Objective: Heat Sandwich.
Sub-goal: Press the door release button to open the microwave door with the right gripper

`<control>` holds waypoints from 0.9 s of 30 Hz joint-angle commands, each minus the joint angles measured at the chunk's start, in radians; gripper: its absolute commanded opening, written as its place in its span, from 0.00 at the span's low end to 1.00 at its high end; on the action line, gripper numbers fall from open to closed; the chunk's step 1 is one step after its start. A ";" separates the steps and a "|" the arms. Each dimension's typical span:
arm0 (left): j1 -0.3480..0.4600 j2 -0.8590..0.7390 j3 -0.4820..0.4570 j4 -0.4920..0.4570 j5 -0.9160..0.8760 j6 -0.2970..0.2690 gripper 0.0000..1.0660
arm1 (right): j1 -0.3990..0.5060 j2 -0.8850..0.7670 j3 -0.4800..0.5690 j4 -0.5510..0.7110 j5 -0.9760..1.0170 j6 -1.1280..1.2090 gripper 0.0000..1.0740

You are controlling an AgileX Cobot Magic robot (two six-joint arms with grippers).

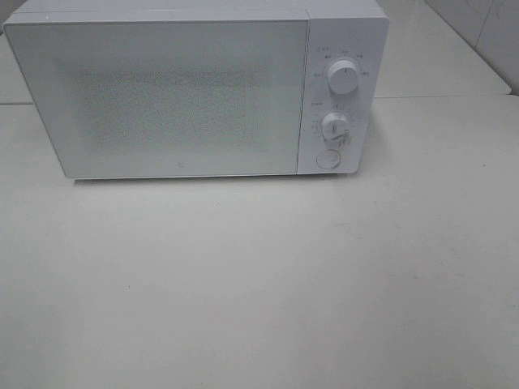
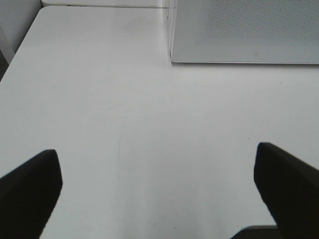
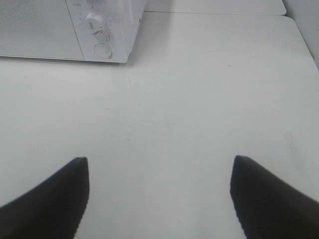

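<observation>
Well, the microwave (image 1: 162, 89) is seen shut on the tabletop (image 1: 259, 284); the sandwich is shown nowhere, perhaps inside already. The left pincer (image 2: 155, 149) and right pincer (image 3: 159, 158) are spread open, empty.

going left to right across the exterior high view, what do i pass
microwave door → control panel → bare table. The two knobs and the button sit stacked one above another on the panel, so they have no left-right order.

The left gripper (image 2: 155, 148) was wide open, its two dark fingers (image 2: 30, 191) well apart with nothing between them. The right gripper (image 3: 159, 158) was open as well and held nothing.
</observation>
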 commanded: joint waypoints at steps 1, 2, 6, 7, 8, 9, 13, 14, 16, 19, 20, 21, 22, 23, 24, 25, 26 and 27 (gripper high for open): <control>0.003 -0.021 0.002 0.001 -0.010 -0.005 0.94 | -0.007 -0.028 0.002 -0.001 -0.015 0.004 0.70; 0.003 -0.021 0.002 0.001 -0.010 -0.005 0.94 | -0.007 -0.028 0.002 -0.001 -0.015 0.004 0.70; 0.003 -0.021 0.002 0.001 -0.010 -0.005 0.94 | -0.007 -0.028 0.002 -0.002 -0.015 0.004 0.70; 0.003 -0.021 0.002 0.001 -0.010 -0.005 0.94 | -0.007 -0.028 0.002 -0.002 -0.015 0.004 0.70; 0.003 -0.021 0.002 0.001 -0.010 -0.005 0.94 | -0.007 -0.028 0.002 -0.002 -0.015 0.004 0.70; 0.003 -0.021 0.002 0.001 -0.010 -0.005 0.94 | -0.007 -0.027 0.001 -0.002 -0.016 0.004 0.70; 0.003 -0.021 0.002 0.001 -0.010 -0.005 0.94 | -0.007 0.000 -0.024 -0.002 -0.064 0.004 0.70; 0.003 -0.021 0.002 0.001 -0.010 -0.005 0.94 | -0.007 0.015 -0.029 -0.002 -0.090 0.004 0.70; 0.003 -0.021 0.002 0.001 -0.010 -0.005 0.94 | -0.007 0.047 -0.030 -0.002 -0.144 0.004 0.70; 0.003 -0.021 0.002 0.001 -0.010 -0.005 0.94 | -0.007 0.118 -0.027 -0.002 -0.225 0.004 0.70; 0.003 -0.021 0.002 0.001 -0.010 -0.005 0.94 | -0.007 0.145 -0.025 -0.001 -0.257 0.004 0.70; 0.003 -0.021 0.002 0.001 -0.010 -0.005 0.94 | -0.007 0.145 -0.025 -0.001 -0.257 0.004 0.70; 0.003 -0.021 0.002 0.001 -0.010 -0.005 0.94 | -0.007 0.194 -0.020 0.000 -0.328 0.004 0.70; 0.003 -0.021 0.002 0.001 -0.010 -0.005 0.94 | -0.007 0.222 -0.016 0.000 -0.370 0.004 0.70; 0.003 -0.021 0.002 0.001 -0.010 -0.005 0.94 | -0.007 0.244 -0.013 0.000 -0.402 0.004 0.70; 0.003 -0.021 0.002 0.001 -0.010 -0.005 0.94 | -0.007 0.273 -0.010 0.000 -0.443 0.004 0.70; 0.003 -0.021 0.002 0.001 -0.010 -0.005 0.94 | -0.007 0.273 -0.010 0.000 -0.443 0.004 0.70; 0.003 -0.021 0.002 0.001 -0.010 -0.005 0.94 | -0.007 0.323 -0.005 0.000 -0.518 0.004 0.70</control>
